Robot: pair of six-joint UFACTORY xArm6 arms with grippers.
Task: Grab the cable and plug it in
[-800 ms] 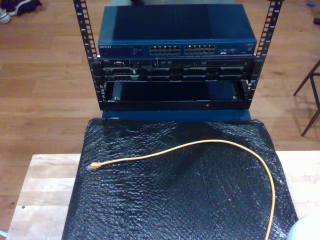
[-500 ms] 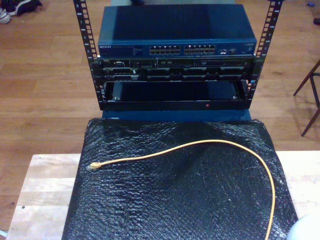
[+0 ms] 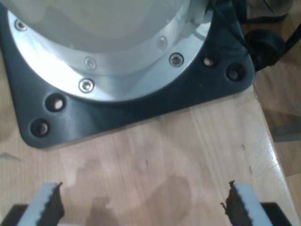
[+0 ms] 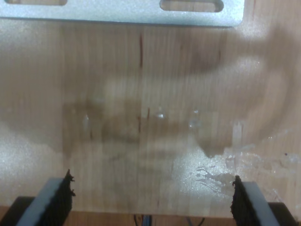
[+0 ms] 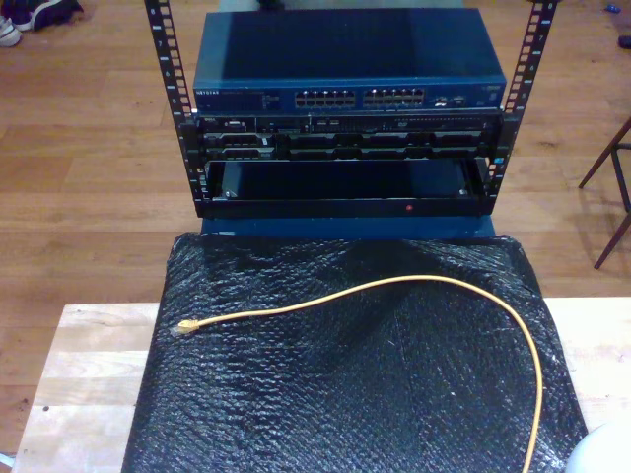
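First wrist view: my first gripper (image 3: pixel 141 205) is looking straight down at bare wooden tabletop (image 3: pixel 188 155), its two pads standing wide apart with nothing between them. Just ahead is a black base plate (image 3: pixel 141 106) carrying a round silver flange (image 3: pixel 94 42) ringed with bolts.

Second wrist view: my second gripper (image 4: pixel 150 197) is likewise hanging over pale wood (image 4: pixel 141 94), jaws spread wide and holding nothing. A slotted metal bracket (image 4: pixel 122 12) is running along the far edge of the wood, and there are glossy smears on the surface.

Exterior view: the cable (image 5: pixel 414 281) is lying loose on the black bubble-wrap mat (image 5: pixel 345 394) that covers the table. Its clear plug (image 5: pixel 184 325) is sitting toward this view's left, pointing left and slightly toward the camera. From the plug the cable is running rightward, arching gently up toward the rack, then bending down and off the near edge at this view's right. Beyond the mat, the blue switch (image 5: pixel 345 59) is sitting in the rack (image 5: pixel 345 187), its row of ports (image 5: pixel 360 99) facing the mat.

By my reading the task is sitting at its very opening: nothing grasped yet. The next move is calling for one gripper to travel out over the mat and close on the cable just behind the plug, then turn that plug round to face the ports.
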